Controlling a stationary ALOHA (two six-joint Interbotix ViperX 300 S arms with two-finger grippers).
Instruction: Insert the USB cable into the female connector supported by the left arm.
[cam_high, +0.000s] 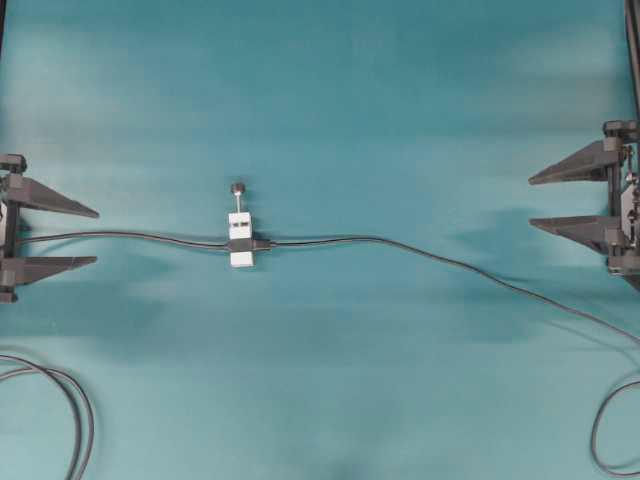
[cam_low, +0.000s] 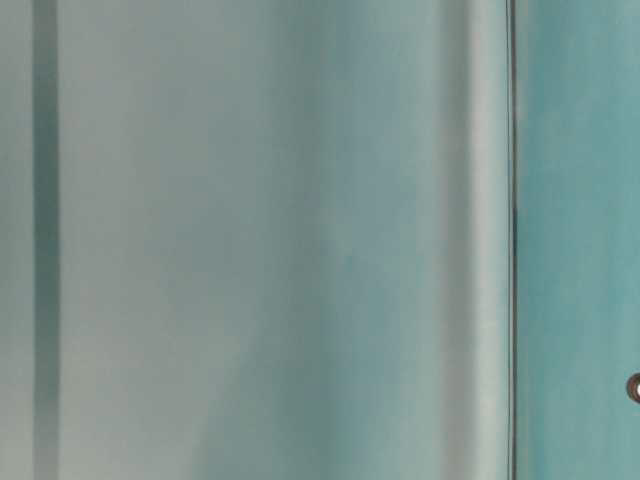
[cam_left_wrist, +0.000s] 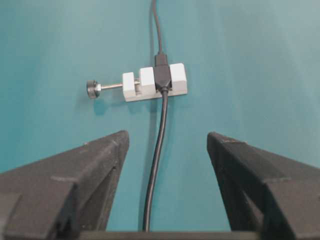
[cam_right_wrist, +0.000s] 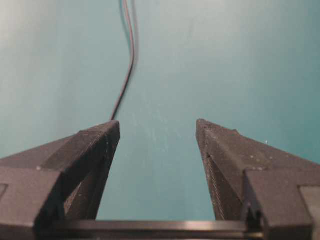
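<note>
The female connector, a white block with a black band and a knobbed screw, lies on the teal table mid-left; it also shows in the left wrist view. Its own dark cable runs along the table between the fingers of my open left gripper, untouched. The USB cable comes in from the right, its black collar against the block's band; its silver plug is hidden. My right gripper is open and empty at the right edge.
Looped dark cables lie at the bottom left and bottom right corners. The teal table fills the overhead view. The table-level view shows mostly blurred teal surfaces.
</note>
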